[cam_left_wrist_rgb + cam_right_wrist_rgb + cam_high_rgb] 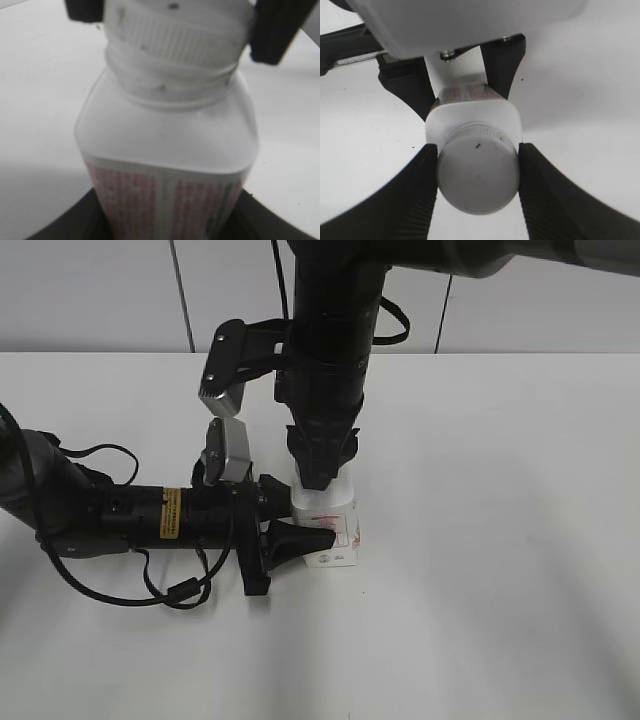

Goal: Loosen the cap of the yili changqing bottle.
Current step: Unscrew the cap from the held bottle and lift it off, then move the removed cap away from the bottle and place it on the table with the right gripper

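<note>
- The white table (500, 540) carries the yili changqing bottle (332, 530) near its middle, standing upright: its long axis runs vertically, base on the table, neck and cap pointing straight up.
- The right gripper (478, 170) comes down from directly above, so its approach line matches the bottle's axis. That alignment is what a loosening twist would turn on, since the wrist can rotate about the same vertical line as the cap.
- The left gripper (290, 530) reaches in level from the left, across the bottle's axis. Its two dark fingers (300, 540) are closed against opposite sides of the labelled body, bracing it.
- The cap (478, 177) sits between the right gripper's ribbed pads (422, 185), which are narrowed until they touch its rim on both sides.
- In the left wrist view, thread ridges show on the neck below the cap's ribbed skirt (175, 42); whether it has loosened I cannot tell.
</note>
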